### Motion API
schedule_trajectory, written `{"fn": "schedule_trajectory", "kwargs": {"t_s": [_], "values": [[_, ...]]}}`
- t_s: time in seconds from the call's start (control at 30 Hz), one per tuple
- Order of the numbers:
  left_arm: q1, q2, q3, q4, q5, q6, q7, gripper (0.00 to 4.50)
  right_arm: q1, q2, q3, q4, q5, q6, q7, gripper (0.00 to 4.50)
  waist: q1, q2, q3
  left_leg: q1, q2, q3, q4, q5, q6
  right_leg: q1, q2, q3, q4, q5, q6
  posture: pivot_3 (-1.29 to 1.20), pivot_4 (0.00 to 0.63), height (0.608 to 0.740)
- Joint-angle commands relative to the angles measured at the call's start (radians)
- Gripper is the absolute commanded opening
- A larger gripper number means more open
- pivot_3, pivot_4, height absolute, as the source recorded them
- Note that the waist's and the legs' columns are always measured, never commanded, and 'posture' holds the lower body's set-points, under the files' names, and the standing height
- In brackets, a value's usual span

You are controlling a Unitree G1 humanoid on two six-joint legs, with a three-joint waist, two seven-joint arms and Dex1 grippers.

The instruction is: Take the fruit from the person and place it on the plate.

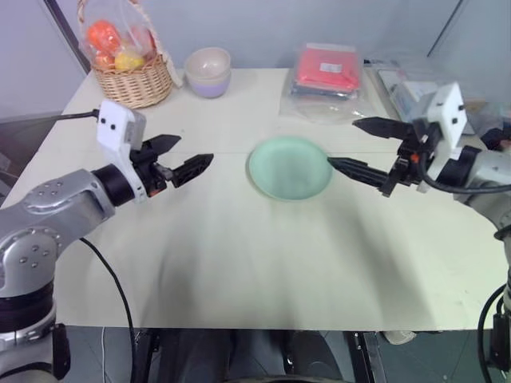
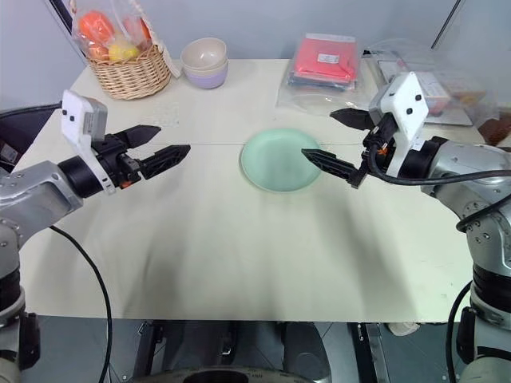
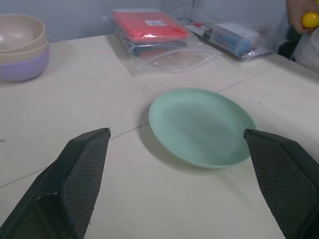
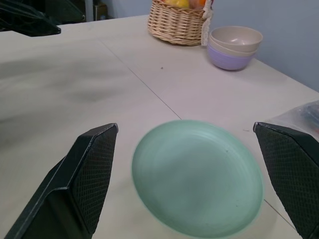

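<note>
Cream laminate covers the table (image 1: 239,263), the biggest thing here, with a faint seam running across its middle. Next in size, the two arms reach in from either side: the left gripper (image 1: 182,156) and the right gripper (image 1: 359,145) both hover level above the table with jaws spread wide and empty, flanking the plate (image 1: 289,167), which lies bare near the table's centre. At eleven o'clock from the plate stands a wicker basket (image 1: 136,80) of bagged fruit, then stacked bowls (image 1: 208,72); at one o'clock a red packet in clear wrap (image 1: 326,73). Smallest is the fruit (image 3: 310,19), a yellow spot in the person's hand (image 3: 295,10) off the table's far edge, at two o'clock from the plate in the left wrist view (mostly cut off by the frame). Judging by its smooth skin, it should be firm, light and a bit slippery; gripping across the fat middle looks safest. Its pointed end and the person's grip cannot be made out.
</note>
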Motion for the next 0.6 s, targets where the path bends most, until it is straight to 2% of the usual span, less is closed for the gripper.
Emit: {"fn": "schedule_trajectory", "kwargs": {"t_s": [0.03,0.6], "values": [[-0.016,-0.005,-0.006,-0.011,0.02,-0.019,-0.008,4.5,-0.002,-0.018,-0.04,-0.028,0.008,-0.01,-0.006,4.45,0.0,0.0,0.0,0.0,0.0,0.0,0.0,0.0,0.0,0.0,0.0,0.0,0.0,0.0,0.0,0.0,0.15,0.74],[-0.048,-0.035,-0.023,0.011,0.037,-0.021,-0.047,4.5,0.024,-0.031,-0.06,-0.045,0.02,0.001,-0.022,4.45,0.0,0.0,0.0,0.0,0.0,0.0,0.0,0.0,0.0,0.0,0.0,0.0,0.0,0.0,0.0,0.0,0.15,0.74]]}}
